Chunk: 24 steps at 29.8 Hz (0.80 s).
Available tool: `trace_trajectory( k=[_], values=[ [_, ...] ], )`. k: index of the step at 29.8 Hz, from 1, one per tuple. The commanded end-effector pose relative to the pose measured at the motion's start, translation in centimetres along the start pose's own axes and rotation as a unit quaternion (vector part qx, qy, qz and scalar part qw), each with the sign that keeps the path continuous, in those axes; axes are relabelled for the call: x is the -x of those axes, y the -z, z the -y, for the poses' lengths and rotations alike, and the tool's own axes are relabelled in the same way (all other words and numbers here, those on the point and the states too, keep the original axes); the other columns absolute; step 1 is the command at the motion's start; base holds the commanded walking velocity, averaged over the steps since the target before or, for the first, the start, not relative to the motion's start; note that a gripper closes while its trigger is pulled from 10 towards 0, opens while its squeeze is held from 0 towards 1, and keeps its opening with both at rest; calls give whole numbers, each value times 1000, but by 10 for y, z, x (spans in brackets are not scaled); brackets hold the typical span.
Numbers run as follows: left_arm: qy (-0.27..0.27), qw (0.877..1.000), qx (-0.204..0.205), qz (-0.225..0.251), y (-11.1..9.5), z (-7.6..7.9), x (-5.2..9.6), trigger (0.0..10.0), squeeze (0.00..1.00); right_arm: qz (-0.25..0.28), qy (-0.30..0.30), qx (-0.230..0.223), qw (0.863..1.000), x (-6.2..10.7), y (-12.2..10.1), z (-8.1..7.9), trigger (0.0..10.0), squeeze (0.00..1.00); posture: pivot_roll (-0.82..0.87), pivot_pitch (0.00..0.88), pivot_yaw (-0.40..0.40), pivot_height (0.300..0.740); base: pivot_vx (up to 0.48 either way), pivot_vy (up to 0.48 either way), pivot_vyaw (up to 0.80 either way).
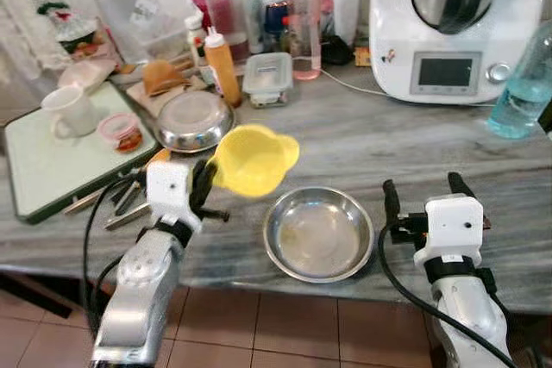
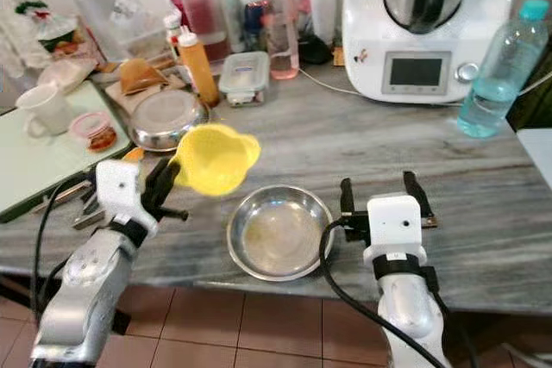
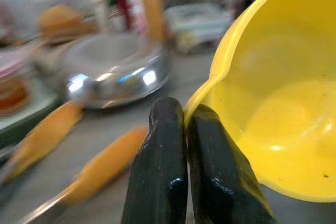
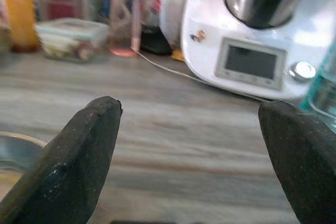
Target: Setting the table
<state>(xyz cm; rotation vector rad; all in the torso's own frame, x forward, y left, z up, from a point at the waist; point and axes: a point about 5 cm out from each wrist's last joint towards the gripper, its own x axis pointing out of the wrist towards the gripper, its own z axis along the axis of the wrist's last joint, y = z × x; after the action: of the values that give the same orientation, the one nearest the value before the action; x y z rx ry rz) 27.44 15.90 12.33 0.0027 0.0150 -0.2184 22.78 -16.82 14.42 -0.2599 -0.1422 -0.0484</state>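
Left gripper (image 1: pixel 210 189) is clamped on the rim of a yellow plastic bowl (image 1: pixel 253 159). The left wrist view shows both black fingers (image 3: pixel 163 166) pressed together with the thin rim pinched between them. The bowl is held clear of the grey counter (image 1: pixel 371 144), tilted, its mouth facing up and back towards me. It hangs just beyond the far left edge of the steel bowl (image 1: pixel 318 233), which sits near the counter's front edge.

Judgement: the step in hand looks like carrying the yellow bowl to a place setting. To do it well:
- level the bowl before lowering, since a tilted base would land on one edge and rock;
- choose bare counter, clear of the steel bowl and of the orange-handled cutlery (image 1: pixel 129 191) lying just left of the wrist;
- a rim pinch on light plastic is a weak hold, so move slowly and avoid swinging;
- release only once the base is flat on the stone.

Pose: left forearm rises from below the counter edge, wrist angled inward to the robot's right, fingers pointing up and across. Right arm stands upright at the counter's front, right of the steel bowl. Right gripper (image 1: pixel 421 191) has its fingers spread wide with nothing between them, aimed towards the white kitchen machine (image 1: pixel 448 32) at the back. It reads as idle. A second steel bowl (image 1: pixel 193 120) and a green tray (image 1: pixel 39 170) with a white mug (image 1: pixel 71 109) lie to the left rear.
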Motion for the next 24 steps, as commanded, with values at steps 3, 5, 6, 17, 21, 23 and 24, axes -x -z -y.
trace_trajectory(
  k=[3,5,6,17,21,23,24],
  values=[
    [0,1000,-14,-4,-9,-2,-6,10000,0,5,-12,4,1000,1,-4,-4,10000,0,-93,54,112,740,0,0,0],
    [-6,1000,-15,-21,-11,-6,-11,10000,0,7,-17,8,1000,0,-5,-5,10000,0,-96,56,116,740,0,0,0],
    [-9,999,-13,-28,-11,-7,-13,10000,0,8,-18,8,1000,0,-5,-5,10000,0,-96,56,116,740,0,0,0],
    [4,993,2,-119,-10,1,-37,10000,0,-4,-54,5,999,17,-2,-12,10000,0,-110,63,143,740,0,0,0],
    [8,993,12,-120,-15,4,-44,10000,0,-12,-72,8,997,27,1,-12,10000,0,-118,65,148,740,0,0,0],
    [11,992,15,-123,-20,6,-49,10000,0,-21,-87,1,996,33,2,-11,10000,0,-125,63,154,740,0,0,0],
    [11,992,15,-123,-20,6,-49,10000,0,-21,-87,1,996,33,2,-11,10000,0,-125,63,154,740,0,0,0]
  ],
)
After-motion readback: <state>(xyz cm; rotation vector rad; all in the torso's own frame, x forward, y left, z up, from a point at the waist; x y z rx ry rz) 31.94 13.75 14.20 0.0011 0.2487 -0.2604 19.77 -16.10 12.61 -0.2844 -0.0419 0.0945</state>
